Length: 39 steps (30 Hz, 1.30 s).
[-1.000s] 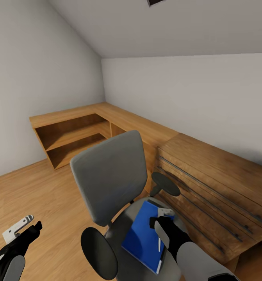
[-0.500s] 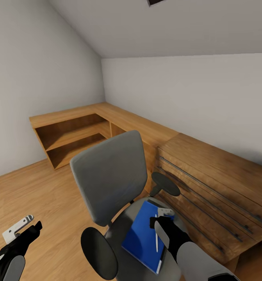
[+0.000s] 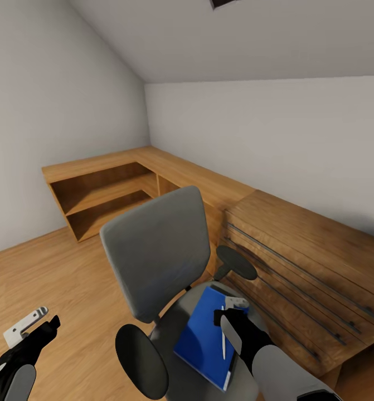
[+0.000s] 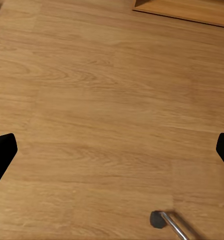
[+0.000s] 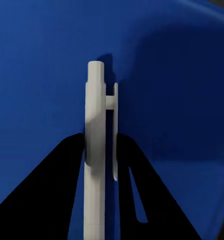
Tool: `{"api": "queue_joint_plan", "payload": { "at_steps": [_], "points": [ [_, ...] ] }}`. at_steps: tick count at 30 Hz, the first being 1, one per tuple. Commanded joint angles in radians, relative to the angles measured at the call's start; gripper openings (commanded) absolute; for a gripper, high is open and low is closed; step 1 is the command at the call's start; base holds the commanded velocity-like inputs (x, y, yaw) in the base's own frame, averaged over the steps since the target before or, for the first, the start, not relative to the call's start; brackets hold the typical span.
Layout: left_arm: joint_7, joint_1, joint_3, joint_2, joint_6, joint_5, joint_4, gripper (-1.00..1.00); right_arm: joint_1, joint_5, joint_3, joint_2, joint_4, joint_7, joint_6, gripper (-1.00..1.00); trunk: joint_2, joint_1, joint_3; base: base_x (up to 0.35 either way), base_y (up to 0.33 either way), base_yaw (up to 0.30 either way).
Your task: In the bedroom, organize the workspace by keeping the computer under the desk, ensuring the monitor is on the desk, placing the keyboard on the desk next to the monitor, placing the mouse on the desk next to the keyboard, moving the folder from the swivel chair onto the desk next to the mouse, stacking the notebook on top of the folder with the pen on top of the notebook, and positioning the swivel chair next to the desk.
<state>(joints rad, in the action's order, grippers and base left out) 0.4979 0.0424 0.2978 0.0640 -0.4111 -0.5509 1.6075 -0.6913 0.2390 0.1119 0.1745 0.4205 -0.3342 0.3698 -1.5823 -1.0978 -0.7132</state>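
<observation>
The grey swivel chair (image 3: 153, 250) stands in front of me, its back toward the room. On its seat lies the blue folder (image 3: 200, 334). My right gripper (image 3: 231, 318) hovers just above the folder, shut on the white pen (image 3: 223, 337). In the right wrist view the pen (image 5: 95, 100) sits clamped between the black fingers of the gripper (image 5: 99, 145), with the folder (image 5: 41, 75) behind it. My left gripper (image 3: 36, 328) hangs low at the left over the floor; its fingertips (image 4: 1, 150) stand wide apart with nothing between them.
An oak dresser (image 3: 309, 262) runs along the right wall, close to the chair's armrest (image 3: 237, 262). Low oak shelves (image 3: 103, 195) fill the far corner. Light wood floor (image 3: 58, 278) lies open at the left. A chrome chair leg with a caster (image 4: 169, 222) reaches over the floor.
The pen has shifted a little in my right gripper, and more of its length now shows over the folder. Both arms and the chair have stayed in place.
</observation>
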Motion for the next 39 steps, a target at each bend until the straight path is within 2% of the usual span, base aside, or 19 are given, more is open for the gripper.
{"api": "queue_joint_plan", "payload": {
  "at_steps": [1,14,20,24,26,27,30,37,38,39],
  "points": [
    [0.007,0.0,0.0,0.0,-0.003,-0.009,0.002,1.0,-0.001,0.011,0.005,0.0,0.001,-0.008,0.003,-1.0,0.007,0.004,0.002,0.0,0.0,0.0],
    [0.005,0.0,0.0,0.0,-0.004,-0.007,0.002,1.0,-0.001,0.012,0.003,0.0,0.009,-0.007,0.004,-1.0,0.098,0.054,0.043,0.0,0.0,0.0],
    [0.005,0.001,0.0,0.0,-0.004,-0.004,0.002,1.0,-0.001,0.013,0.002,0.0,0.059,-0.007,0.013,-1.0,0.14,0.077,0.062,0.0,0.0,0.0],
    [0.005,0.0,0.0,0.0,-0.005,-0.003,0.003,1.0,0.001,0.013,0.0,0.0,0.151,-0.007,0.063,-1.0,0.168,0.092,0.074,0.0,0.0,0.0],
    [0.005,0.0,0.0,0.0,-0.005,-0.003,0.003,1.0,0.006,0.011,-0.001,0.0,0.248,-0.008,0.132,-1.0,0.182,0.1,0.081,-0.004,0.0,0.0],
    [0.005,0.0,0.0,0.0,-0.005,-0.003,0.003,1.0,0.03,0.012,-0.002,-0.003,0.368,-0.008,0.216,-1.0,0.189,0.104,0.084,-0.191,0.0,0.0],
    [0.005,0.0,0.0,0.0,-0.005,-0.003,0.003,1.0,0.078,0.014,-0.003,-0.023,0.491,-0.007,0.281,-1.0,0.21,0.115,0.093,-0.256,0.0,0.0],
    [0.005,0.0,0.0,0.0,-0.005,-0.003,0.003,1.0,0.168,0.015,-0.004,-0.039,0.699,-0.008,0.343,-1.0,0.259,0.142,0.115,-0.316,0.0,0.0],
    [0.005,0.0,0.0,0.0,-0.006,-0.003,0.003,1.0,0.201,0.015,-0.004,-0.04,0.764,-0.008,0.351,-1.0,0.266,0.146,0.118,-0.332,0.0,0.0],
    [0.005,0.0,0.0,0.0,-0.006,-0.003,0.003,1.0,0.214,0.015,-0.004,-0.04,0.786,-0.008,0.353,-1.0,0.273,0.15,0.121,-0.333,0.0,0.0]
  ]
}}
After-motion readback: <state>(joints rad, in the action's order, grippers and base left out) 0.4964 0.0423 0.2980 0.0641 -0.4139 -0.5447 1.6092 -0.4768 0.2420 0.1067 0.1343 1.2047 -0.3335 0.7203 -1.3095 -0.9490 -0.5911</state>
